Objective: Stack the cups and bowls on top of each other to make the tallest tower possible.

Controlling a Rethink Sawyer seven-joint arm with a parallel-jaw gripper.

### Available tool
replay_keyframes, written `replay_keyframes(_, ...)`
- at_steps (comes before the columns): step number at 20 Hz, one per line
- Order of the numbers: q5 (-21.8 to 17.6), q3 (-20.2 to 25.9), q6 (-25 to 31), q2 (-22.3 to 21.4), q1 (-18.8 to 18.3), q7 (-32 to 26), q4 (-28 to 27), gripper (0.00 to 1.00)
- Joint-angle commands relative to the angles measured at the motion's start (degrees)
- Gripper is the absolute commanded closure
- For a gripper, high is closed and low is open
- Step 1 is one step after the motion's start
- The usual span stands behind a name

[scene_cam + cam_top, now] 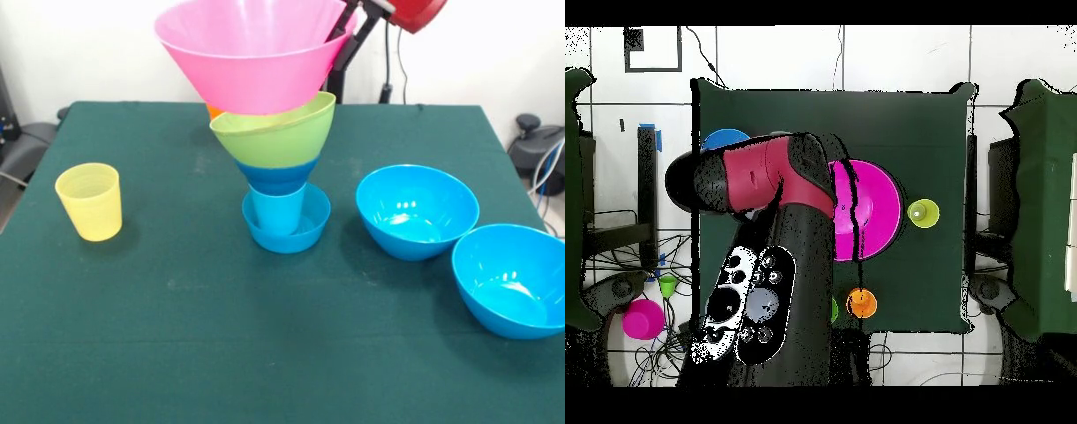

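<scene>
The tower [281, 132] stands mid-table: a light blue cup [278, 210] in a small blue bowl [288, 231], then blue and lime green [275, 134], with the pink bowl [252, 53] held over the top. An orange cup [861, 302] sits behind it; the yellow cup [89, 201] stands well apart on one side, two large blue bowls [417, 212] touching on the other. The arm [760, 180] reaches over the pink bowl, whether its gripper is spread or closed cannot be told, and the green table [265, 353] lies bare toward the near edge.
</scene>
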Motion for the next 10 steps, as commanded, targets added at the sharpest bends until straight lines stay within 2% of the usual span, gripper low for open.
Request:
replay_keyframes(1, 1.28, 1.31, -3.75, 2.31, 1.16, 10.78, 2.50, 1.00)
replay_keyframes(10, 2.45, 0.29, -3.75, 2.84, 1.76, 10.39, 2.22, 1.00)
